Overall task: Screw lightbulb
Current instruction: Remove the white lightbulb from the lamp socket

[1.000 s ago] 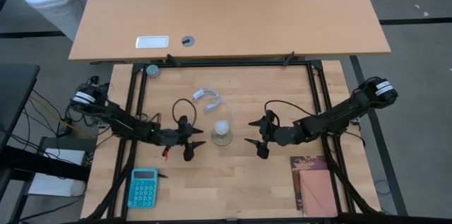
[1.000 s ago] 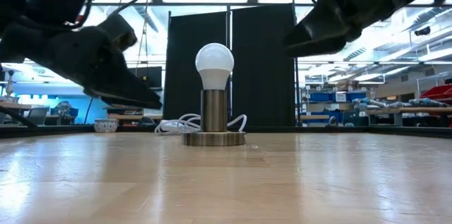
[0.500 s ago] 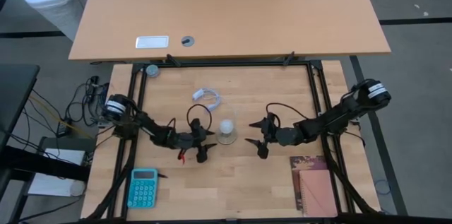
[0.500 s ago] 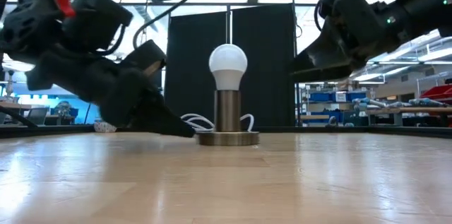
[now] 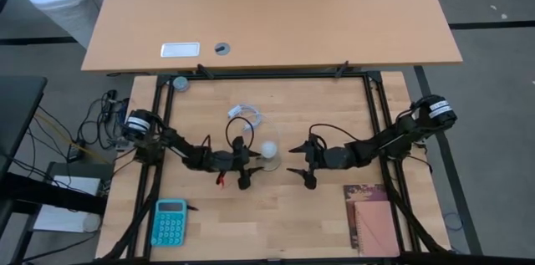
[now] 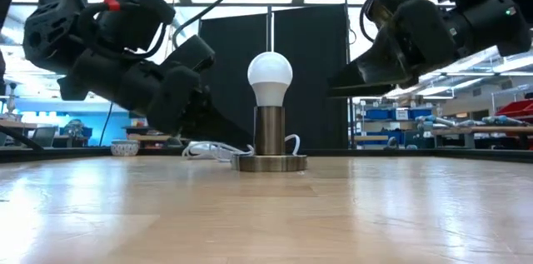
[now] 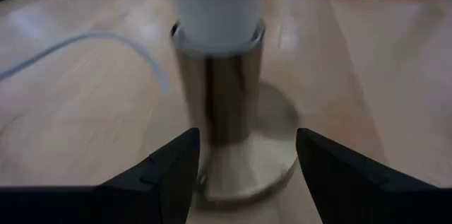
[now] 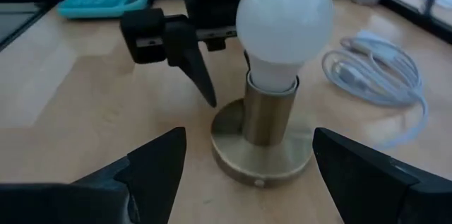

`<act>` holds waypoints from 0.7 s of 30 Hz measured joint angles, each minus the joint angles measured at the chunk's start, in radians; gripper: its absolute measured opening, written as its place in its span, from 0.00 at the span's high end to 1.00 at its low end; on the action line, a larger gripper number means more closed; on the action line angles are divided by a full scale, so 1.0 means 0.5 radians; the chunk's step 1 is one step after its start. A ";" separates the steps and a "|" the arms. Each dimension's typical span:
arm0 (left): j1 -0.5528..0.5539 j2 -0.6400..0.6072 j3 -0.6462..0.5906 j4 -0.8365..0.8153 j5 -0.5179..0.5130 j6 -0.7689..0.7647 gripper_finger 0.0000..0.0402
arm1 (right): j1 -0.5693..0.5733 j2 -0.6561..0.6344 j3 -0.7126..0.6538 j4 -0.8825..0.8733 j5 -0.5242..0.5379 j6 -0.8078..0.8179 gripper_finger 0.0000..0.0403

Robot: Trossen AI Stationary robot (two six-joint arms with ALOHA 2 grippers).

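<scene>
So the lightbulb [image 6: 270,77] is already sitting upright in the brass socket [image 6: 269,131], roughly mid-tabletop, with the coiled white cable [image 5: 244,114] lying just behind it on the far side. From the low view the bulb's neck looks seated in the socket tube, but I can't tell whether it's threaded all the way down or just resting there. My guess is the placing part is done and the twisting is what's left, or at least not finished.

The left gripper [image 7: 244,157] is down low at the socket. Its jaws are open, one finger on either side of the brass stem just above the round base, and as far as I can see they aren't pinching it. Looks like it's set up to brace the socket.

The right gripper [image 8: 244,153] is on the right of the bulb, a bit apart and pointing at it, jaws spread wide and holding nothing. It'd have to come in and close on the globe before any turning happens.

Nobody's actually gripping the bulb.
</scene>
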 joint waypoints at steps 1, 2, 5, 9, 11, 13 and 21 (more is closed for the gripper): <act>0.008 0.000 0.017 0.000 0.023 0.016 0.40 | -0.022 0.000 -0.001 0.013 -0.035 -0.048 0.23; 0.017 0.000 0.032 0.002 0.042 0.042 0.40 | -0.053 0.000 -0.002 0.039 -0.085 -0.090 0.23; 0.049 0.000 0.060 -0.016 0.090 0.060 0.40 | -0.178 -0.001 -0.001 0.043 -0.287 -0.128 0.23; 0.098 0.000 0.077 -0.024 0.132 0.067 0.40 | -0.328 0.000 -0.001 0.063 -0.534 -0.185 0.23; 0.114 0.000 0.078 -0.017 0.133 0.099 0.40 | -0.385 0.000 -0.001 0.072 -0.615 -0.222 0.23; 0.127 0.000 0.078 -0.016 0.133 0.107 0.40 | -0.432 0.000 -0.001 0.098 -0.694 -0.241 0.23; 0.169 0.026 0.176 -0.015 0.207 0.169 0.40 | -0.531 0.000 -0.001 0.137 -0.830 -0.260 0.23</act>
